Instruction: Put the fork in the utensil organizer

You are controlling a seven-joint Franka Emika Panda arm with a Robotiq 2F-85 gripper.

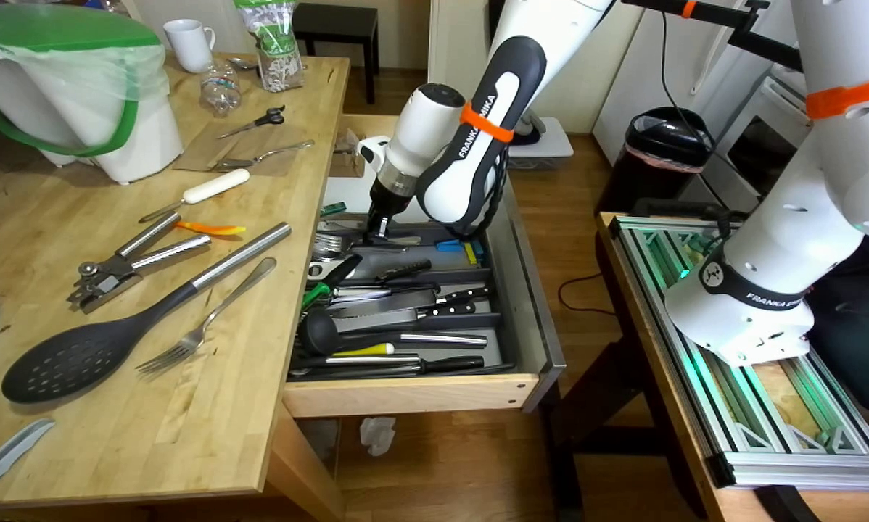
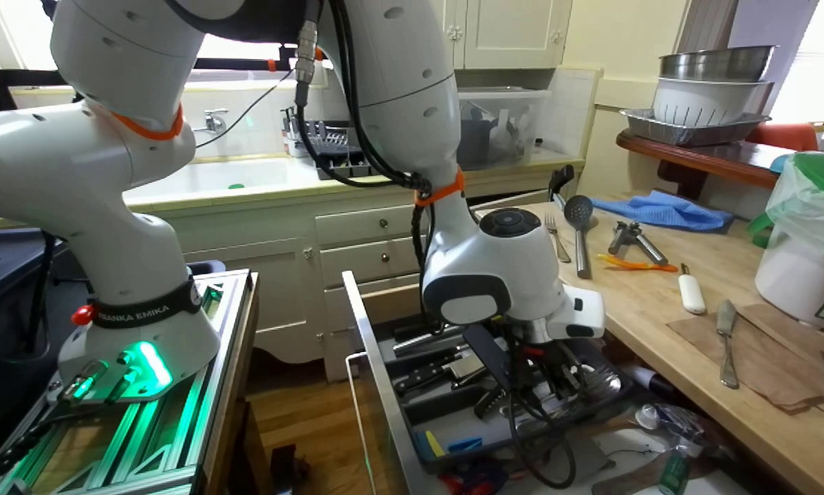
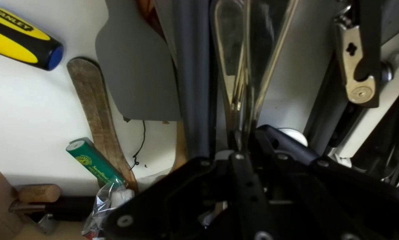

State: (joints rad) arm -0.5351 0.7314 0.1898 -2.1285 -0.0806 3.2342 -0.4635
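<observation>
Probably gotta let go of fork (image 1: 197, 336), held over organizer. Not spread, pinching.

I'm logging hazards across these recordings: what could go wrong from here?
The black hand is low over the dark grey rectangular utensil organizer, with bunched silver metal utensils running up to it in the wrist view; moving might drag several along. It could knock the organizer's outer wall close by. A slim silver metal fork lies on the wooden table beside the metal-handled black perforated spoon; a later reach for that fork might nudge the spoon.
</observation>
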